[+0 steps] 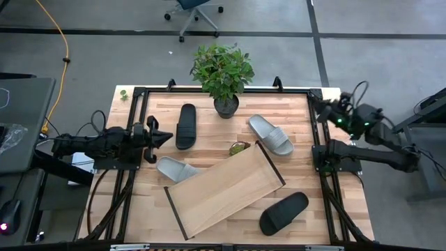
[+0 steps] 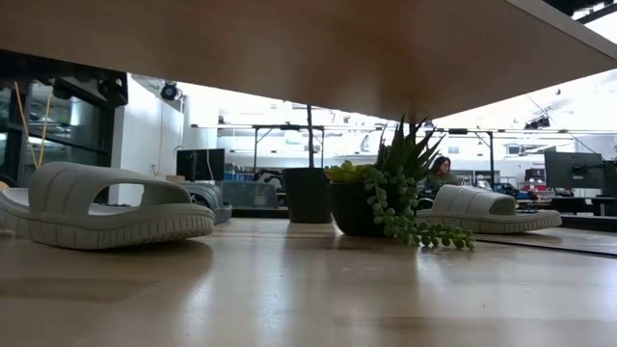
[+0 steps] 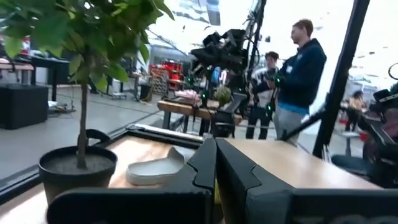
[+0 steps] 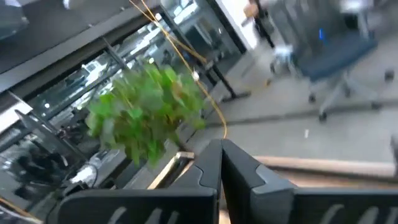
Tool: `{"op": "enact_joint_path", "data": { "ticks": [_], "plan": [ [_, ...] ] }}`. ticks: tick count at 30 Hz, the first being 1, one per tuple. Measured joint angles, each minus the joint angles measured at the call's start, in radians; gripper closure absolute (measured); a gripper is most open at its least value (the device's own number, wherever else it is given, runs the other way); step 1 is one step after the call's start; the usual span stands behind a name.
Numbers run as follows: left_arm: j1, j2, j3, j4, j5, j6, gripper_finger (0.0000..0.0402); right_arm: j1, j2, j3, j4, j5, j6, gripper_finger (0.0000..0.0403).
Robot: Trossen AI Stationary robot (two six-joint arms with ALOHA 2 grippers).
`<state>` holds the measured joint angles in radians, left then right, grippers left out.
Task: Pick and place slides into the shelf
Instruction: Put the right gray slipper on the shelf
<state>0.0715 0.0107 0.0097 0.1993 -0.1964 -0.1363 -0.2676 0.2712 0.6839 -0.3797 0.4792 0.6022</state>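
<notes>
Four slides lie sole-down on the slatted tabletop: a black one point(image 1: 186, 125) at far left, a grey one point(image 1: 270, 134) at far right, a grey one point(image 1: 176, 169) against the shelf's left corner, and a black one point(image 1: 283, 213) near the front right. The shelf point(image 1: 223, 192), a light-wood tray with dark edges, lies askew in the middle with nothing on it. My left gripper point(image 1: 165, 137) is shut and hovers level at the left side, beside the far black slide. My right gripper point(image 1: 319, 106) is shut and raised over the table's far right corner.
A leafy potted plant point(image 1: 223, 73) stands at the far edge, in the middle. A small succulent point(image 1: 239, 147) sits between the shelf and the far grey slide. People stand beyond the table in the left wrist view point(image 3: 301, 68).
</notes>
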Motion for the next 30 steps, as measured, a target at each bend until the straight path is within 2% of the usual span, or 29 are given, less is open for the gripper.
{"op": "enact_joint_path", "data": {
  "ticks": [6,10,14,18,24,30],
  "plan": [
    [0.000,0.000,0.020,0.193,-0.063,-0.023,0.0401,0.000,0.012,0.135,-0.005,0.018,-0.140,0.0403],
    [0.000,0.001,0.140,0.173,-0.062,0.030,0.0401,0.000,0.016,0.196,-0.003,-0.058,-0.113,0.0403],
    [0.000,0.037,0.314,0.100,-0.061,0.126,0.0401,0.000,0.046,0.222,-0.004,-0.113,-0.106,0.0403],
    [0.000,0.140,0.539,-0.060,-0.065,0.258,0.0401,0.000,0.082,0.226,-0.005,-0.113,-0.148,0.0403],
    [0.000,0.430,0.924,-0.375,-0.070,0.376,0.0401,0.000,0.130,0.226,-0.005,-0.115,-0.194,0.0403],
    [0.000,0.721,1.330,-0.713,-0.183,0.583,0.0401,0.000,0.172,0.270,-0.009,-0.119,-0.240,0.0403]
  ]
}}
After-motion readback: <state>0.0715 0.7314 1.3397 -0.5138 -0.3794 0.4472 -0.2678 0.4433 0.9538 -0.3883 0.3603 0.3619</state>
